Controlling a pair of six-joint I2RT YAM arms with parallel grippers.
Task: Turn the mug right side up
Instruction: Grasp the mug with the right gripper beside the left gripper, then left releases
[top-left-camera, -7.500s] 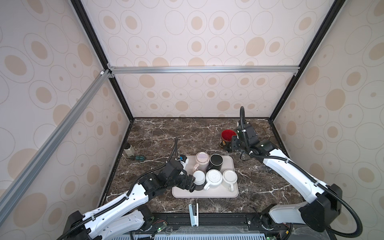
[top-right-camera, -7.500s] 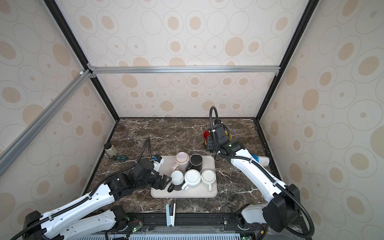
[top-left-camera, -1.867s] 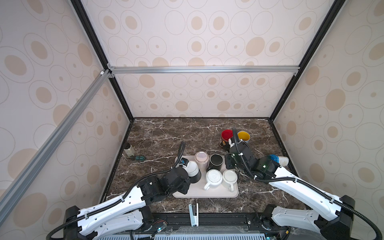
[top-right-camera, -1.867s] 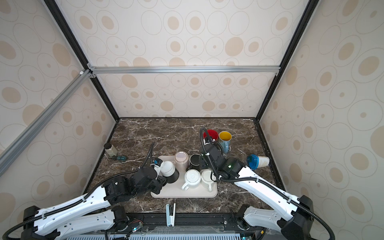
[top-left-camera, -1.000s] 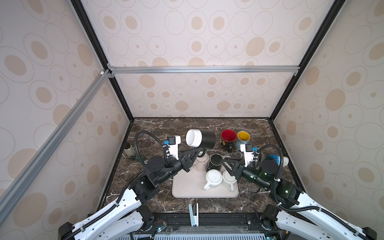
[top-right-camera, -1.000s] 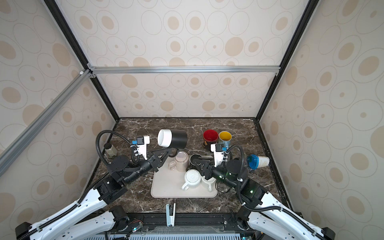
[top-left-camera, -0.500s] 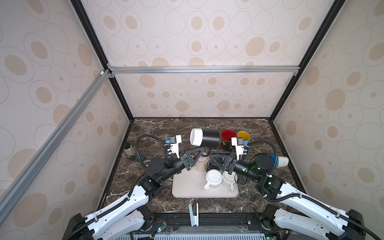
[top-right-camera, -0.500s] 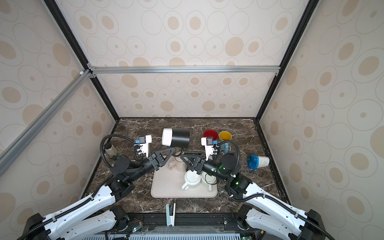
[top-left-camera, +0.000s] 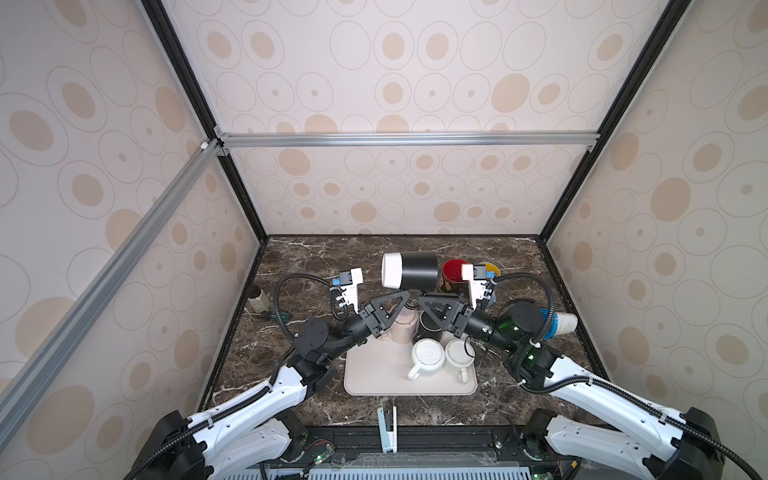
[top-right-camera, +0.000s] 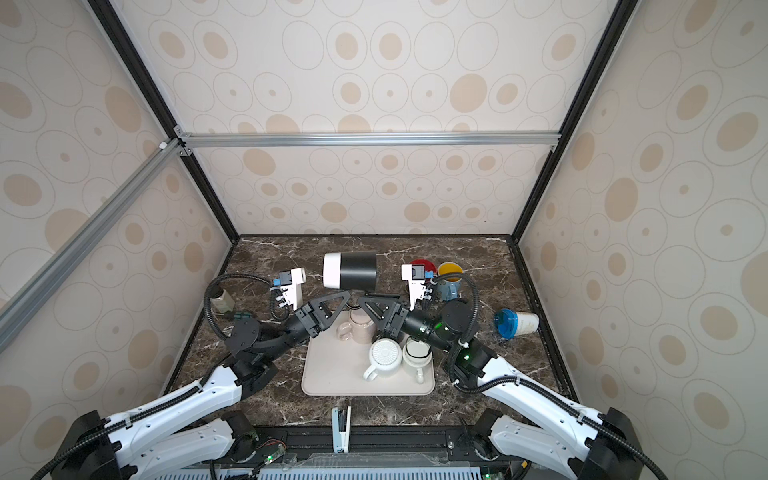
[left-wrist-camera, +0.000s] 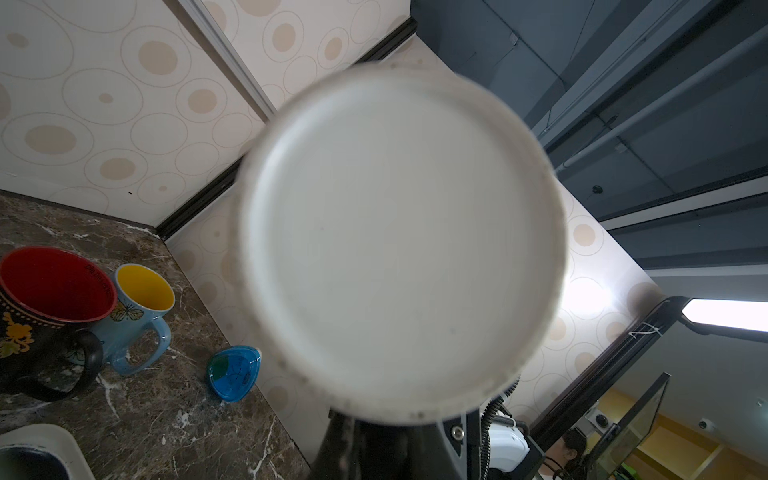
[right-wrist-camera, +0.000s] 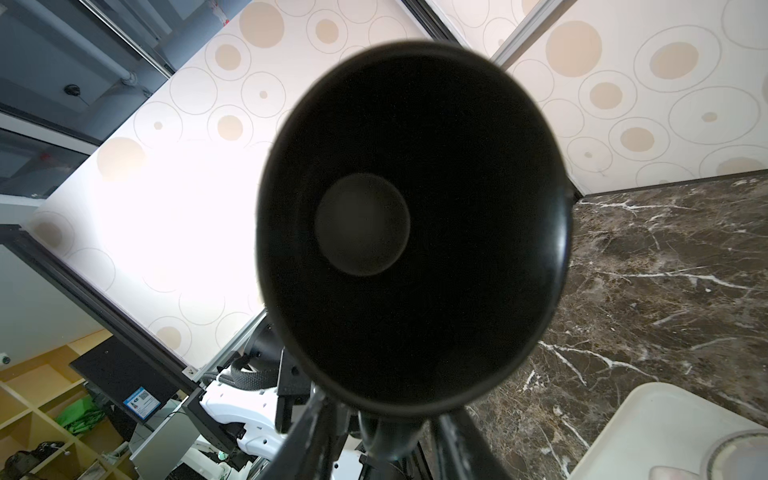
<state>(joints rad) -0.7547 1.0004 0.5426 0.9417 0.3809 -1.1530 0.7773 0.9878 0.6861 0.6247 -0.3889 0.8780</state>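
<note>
You held white-bottomed black ceramic mug (top-left-camera: 409, 270) sideways, half-turned | left gripper (top-left-camera: 404, 294) jaws clenched on it | right gripper (top-left-camera: 420, 298) jaws spread | uprighting remained

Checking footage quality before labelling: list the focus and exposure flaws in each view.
Left wrist view: base of the mug dominates, soft-edged; lamp glares at one edge. Right wrist view: mug's inside blurred, wall beside it blown out white. Both top views: sharp, evenly lit, frame bars splayed by the wide lens.
</note>
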